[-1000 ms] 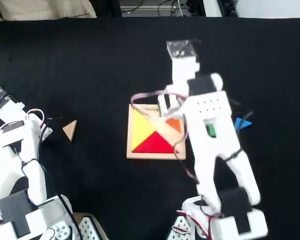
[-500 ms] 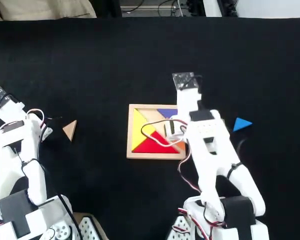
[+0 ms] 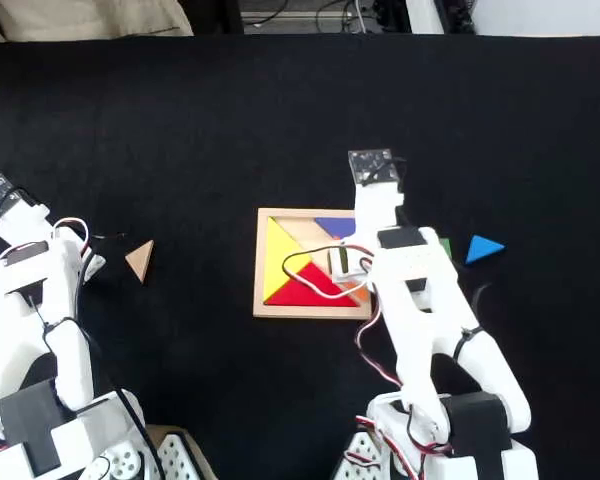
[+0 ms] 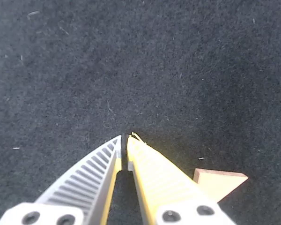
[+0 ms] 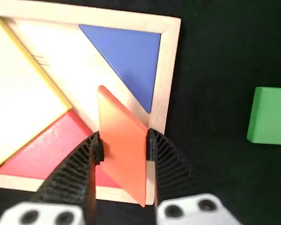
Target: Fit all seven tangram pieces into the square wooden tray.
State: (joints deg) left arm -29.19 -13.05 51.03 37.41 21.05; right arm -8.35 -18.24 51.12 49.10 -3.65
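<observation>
Orange piece (image 5: 124, 150), green block (image 5: 270, 115), black cloth (image 3: 180, 130); loose triangle (image 4: 220, 182) seems tan.

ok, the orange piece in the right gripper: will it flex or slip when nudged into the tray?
Probably rigid: the orange piece looks like a flat slab with crisp edges. Likely light, being thin. It may pivot in the right gripper, which pinches it across parallel edges.

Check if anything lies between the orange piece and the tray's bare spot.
Nothing visible does. The right gripper holds the orange piece over the tray; the bare wood beside the blue triangle is uncovered.
</observation>
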